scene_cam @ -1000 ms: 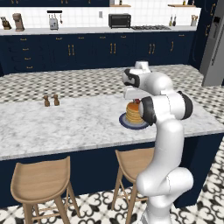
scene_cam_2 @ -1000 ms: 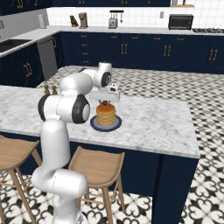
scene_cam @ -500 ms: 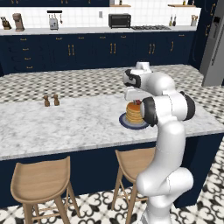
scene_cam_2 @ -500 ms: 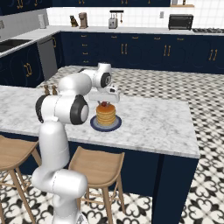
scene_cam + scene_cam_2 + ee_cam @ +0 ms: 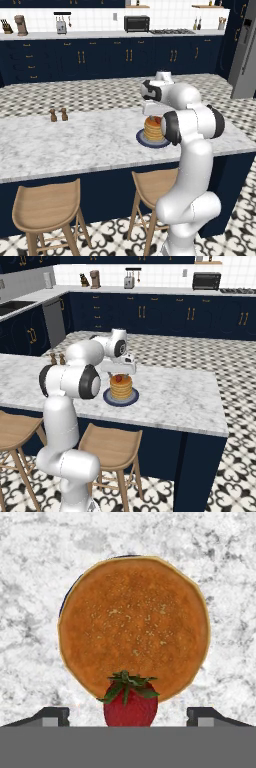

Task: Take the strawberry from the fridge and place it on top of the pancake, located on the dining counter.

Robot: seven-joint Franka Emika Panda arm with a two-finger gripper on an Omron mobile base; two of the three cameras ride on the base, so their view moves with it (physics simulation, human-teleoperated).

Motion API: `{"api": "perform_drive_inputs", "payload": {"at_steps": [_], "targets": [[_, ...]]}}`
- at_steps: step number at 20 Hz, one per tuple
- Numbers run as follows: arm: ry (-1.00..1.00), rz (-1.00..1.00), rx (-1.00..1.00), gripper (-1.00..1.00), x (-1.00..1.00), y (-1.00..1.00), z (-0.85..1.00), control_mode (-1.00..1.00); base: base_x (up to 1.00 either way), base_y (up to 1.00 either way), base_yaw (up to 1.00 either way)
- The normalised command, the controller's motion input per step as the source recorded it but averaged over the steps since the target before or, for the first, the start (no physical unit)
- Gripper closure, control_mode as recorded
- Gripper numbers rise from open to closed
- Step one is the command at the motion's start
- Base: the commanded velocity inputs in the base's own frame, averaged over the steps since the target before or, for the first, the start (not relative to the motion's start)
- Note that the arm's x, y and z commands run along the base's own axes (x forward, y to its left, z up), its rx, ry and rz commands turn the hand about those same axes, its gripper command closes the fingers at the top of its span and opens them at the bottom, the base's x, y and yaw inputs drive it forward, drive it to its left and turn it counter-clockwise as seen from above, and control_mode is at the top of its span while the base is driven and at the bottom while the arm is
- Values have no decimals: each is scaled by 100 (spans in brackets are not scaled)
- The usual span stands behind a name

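On the tabletop (image 5: 75, 140), right of middle, the strawberry (image 5: 130, 700) sits on the pancake (image 5: 133, 624) stack, by its edge nearest the hand (image 5: 128, 714). You can see the hand spread wide, its fingertips (image 5: 50, 716) well clear of the fruit on both sides, pinching nothing. Judge the strawberry as light, soft, easily bruised and inclined to roll off that edge. If you must move it, take it gently across its widest red part, below the green leaves, with only light pressure.
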Motion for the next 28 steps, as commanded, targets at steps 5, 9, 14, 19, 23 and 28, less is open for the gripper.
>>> {"api": "perform_drive_inputs", "payload": {"at_steps": [5,9,14,19,23,28], "targets": [[0,0,0,-100,0,0,0,-100,0,0,0],[-3,0,0,-100,-1,0,2,-100,0,0,0],[-6,0,-5,-100,-61,2,38,-100,0,0,0],[-8,0,-6,-100,-100,39,15,-100,0,0,0],[-1,2,-4,-100,-100,97,0,-100,0,0,0],[-4,3,-3,-100,-100,100,-6,-100,0,0,0]]}}
